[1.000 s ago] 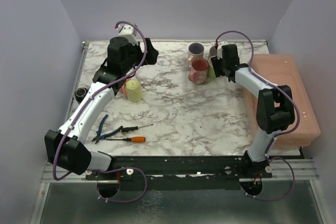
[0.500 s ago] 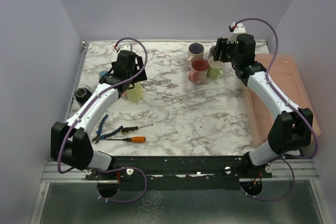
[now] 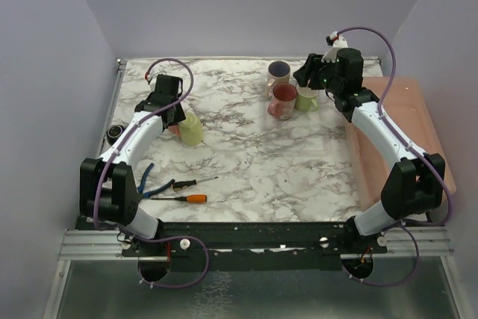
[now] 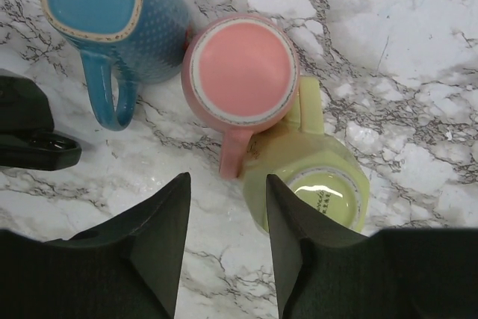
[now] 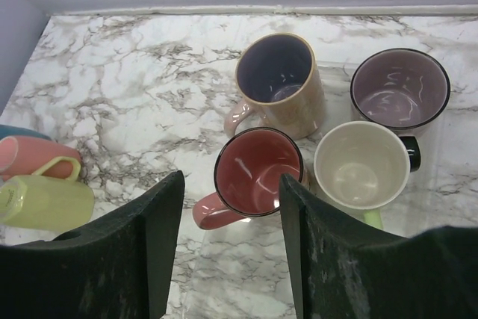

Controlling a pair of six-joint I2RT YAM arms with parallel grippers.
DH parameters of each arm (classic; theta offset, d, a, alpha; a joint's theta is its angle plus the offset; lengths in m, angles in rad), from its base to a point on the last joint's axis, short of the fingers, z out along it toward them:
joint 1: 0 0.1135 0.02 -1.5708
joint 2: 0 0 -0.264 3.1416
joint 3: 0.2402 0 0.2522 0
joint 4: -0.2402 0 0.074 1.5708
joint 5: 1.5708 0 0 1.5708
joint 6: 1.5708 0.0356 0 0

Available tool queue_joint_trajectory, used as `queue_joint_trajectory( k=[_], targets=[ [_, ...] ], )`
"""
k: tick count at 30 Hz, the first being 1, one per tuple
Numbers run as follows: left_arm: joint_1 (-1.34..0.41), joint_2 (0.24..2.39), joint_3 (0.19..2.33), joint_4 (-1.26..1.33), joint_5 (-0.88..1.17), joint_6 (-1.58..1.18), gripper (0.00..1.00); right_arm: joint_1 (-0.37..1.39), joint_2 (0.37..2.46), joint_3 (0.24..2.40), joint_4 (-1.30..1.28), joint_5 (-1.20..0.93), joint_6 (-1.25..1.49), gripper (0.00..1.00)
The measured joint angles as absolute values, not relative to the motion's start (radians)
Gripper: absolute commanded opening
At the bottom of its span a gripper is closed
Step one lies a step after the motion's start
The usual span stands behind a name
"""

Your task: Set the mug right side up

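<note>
Three mugs stand upside down at the table's left: a blue one (image 4: 112,5), a pink one (image 4: 240,72) and a yellow-green one (image 4: 314,184), also seen in the top view (image 3: 190,130). My left gripper (image 4: 228,184) hangs over them, open, with only marble between its fingers. The pink mug's handle (image 4: 233,156) points toward the gap, just beyond the fingertips. The right finger overlaps the yellow-green mug's side. My right gripper (image 5: 231,177) is open and empty, high above a red mug (image 5: 258,173) that stands upright.
Other upright mugs stand at the back right: tan (image 5: 280,84), purple (image 5: 399,87) and green with a white inside (image 5: 361,166). A pink bin (image 3: 403,125) fills the right edge. Pliers (image 3: 149,184) and two screwdrivers (image 3: 196,198) lie near front left. A black object (image 3: 116,134) sits at the left edge.
My left arm has swung left and come down over the upside-down mugs, and its jaws have narrowed. My right arm has lifted back away from the upright mugs.
</note>
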State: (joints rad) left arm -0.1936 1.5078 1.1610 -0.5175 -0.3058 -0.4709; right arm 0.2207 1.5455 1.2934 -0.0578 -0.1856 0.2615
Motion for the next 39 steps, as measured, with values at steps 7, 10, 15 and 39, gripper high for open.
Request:
queue_joint_trajectory(
  k=[7, 10, 15, 39],
  targets=[
    [-0.187, 1.575, 1.172, -0.518, -0.322, -0.451, 0.45, 0.221, 1.546, 1.293, -0.058, -0.198, 0.277, 0.53],
    [-0.184, 1.61, 1.174, -0.519, -0.324, -0.44, 0.39, 0.221, 1.547, 1.293, -0.063, -0.2, 0.281, 0.53],
    [-0.184, 1.666, 1.204, -0.52, -0.323, -0.419, 0.38, 0.221, 1.555, 1.293, -0.076, -0.203, 0.285, 0.53],
    [-0.184, 1.73, 1.206, -0.474, -0.3, -0.373, 0.0, 0.221, 1.557, 1.293, -0.107, -0.204, 0.287, 0.52]
  ],
)
